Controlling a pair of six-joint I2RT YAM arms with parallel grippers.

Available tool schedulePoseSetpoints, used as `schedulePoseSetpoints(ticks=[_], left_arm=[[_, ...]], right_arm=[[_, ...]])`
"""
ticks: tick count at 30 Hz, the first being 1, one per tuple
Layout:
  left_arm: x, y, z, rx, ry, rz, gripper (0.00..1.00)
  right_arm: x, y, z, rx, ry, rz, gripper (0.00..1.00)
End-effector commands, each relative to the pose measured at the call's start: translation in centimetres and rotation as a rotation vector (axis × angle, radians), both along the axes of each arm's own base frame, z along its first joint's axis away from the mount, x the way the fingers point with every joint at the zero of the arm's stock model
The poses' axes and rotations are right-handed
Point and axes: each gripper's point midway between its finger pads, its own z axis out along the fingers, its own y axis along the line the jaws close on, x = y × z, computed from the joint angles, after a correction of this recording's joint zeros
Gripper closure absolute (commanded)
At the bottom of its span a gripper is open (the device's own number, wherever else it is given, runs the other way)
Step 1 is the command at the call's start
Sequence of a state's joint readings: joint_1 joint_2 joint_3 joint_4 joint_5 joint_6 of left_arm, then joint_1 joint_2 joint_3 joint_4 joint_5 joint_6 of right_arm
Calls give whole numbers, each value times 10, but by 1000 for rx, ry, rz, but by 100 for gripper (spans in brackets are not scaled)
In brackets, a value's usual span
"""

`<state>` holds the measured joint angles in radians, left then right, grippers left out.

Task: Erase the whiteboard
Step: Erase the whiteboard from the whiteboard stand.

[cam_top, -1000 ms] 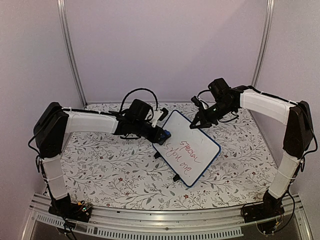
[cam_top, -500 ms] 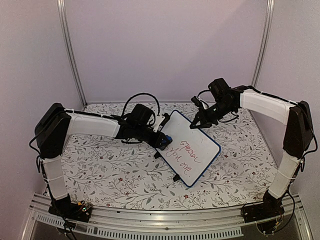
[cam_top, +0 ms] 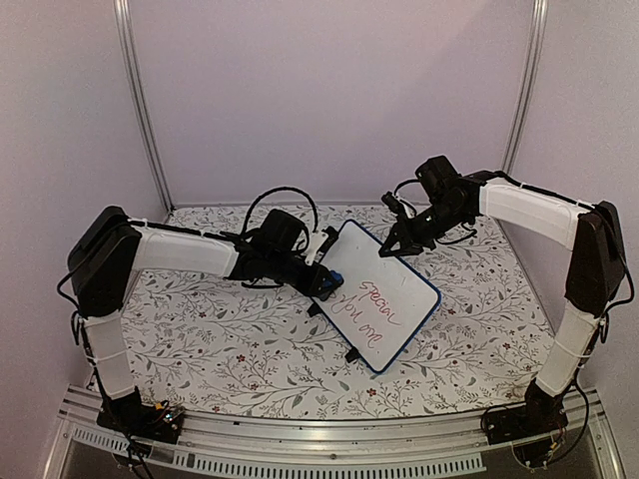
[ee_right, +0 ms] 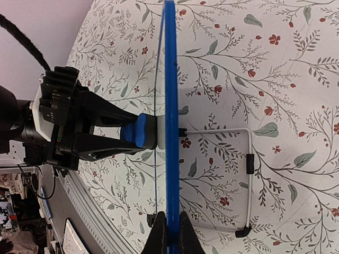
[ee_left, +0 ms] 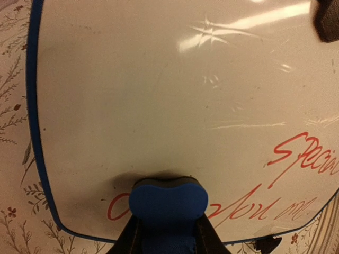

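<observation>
Grips the whiteboard [cam_top: 384, 294] by its far rim with the right pincer [cam_top: 391, 246], clenched on the blue frame, apparently to steady it against the push of wiping. Leans tilted on its wire stand [ee_right: 248, 159] on the flowered counter [cam_top: 230, 349], just below and in front of that pincer, face turned towards the left arm. Holds a small blue eraser block [ee_left: 168, 197] in the left pincer [cam_top: 326, 278], clamped tight around it, grey pad side pressed to the white face (edge-on from the right wrist: touching, no gap). Sits near the board edge closest to the left pincer, right over the first letters of the lower line of red handwriting [ee_left: 296, 157]. Looks like the very start of the wiping step: no writing visibly rubbed out, both lines ahead and to the right of the left pincer. Calls for a sweep across the text under steady pressure. Risks tipping the board, or working the frame loose from the right pincer, if pushed too hard.
</observation>
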<state>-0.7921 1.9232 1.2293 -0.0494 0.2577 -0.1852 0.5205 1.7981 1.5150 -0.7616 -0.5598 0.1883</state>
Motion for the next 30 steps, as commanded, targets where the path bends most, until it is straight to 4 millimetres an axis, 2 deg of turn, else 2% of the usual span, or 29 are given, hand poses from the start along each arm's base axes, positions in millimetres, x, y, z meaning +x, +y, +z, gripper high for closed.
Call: schedulePoseSetpoints(ticks=[1,8,11,14,17,23,30], left_arm=[[-9,1,15,23,-14,-18,100],[-6,1,61,15,-100,-22,100],[-6,-6,84,-12,-143,-38,100],[-10,-21,96,-14,-178,-76,100],[-14,-35,94,4,-187,-104,100],[-35,-59,70,33,-176,-171,100],[-38,-60,46,57,-158,-168,100]], right_arm=[[-24,-5,-24,-78,70,43,100],[-23,-4,-23,-77,69,42,100],[-23,-4,-23,-77,69,43,100],[-23,-4,-24,-76,71,43,100],[-23,-3,-23,-75,69,43,100],[-23,-4,-23,-77,69,43,100],[-23,-4,-24,-78,70,42,100]])
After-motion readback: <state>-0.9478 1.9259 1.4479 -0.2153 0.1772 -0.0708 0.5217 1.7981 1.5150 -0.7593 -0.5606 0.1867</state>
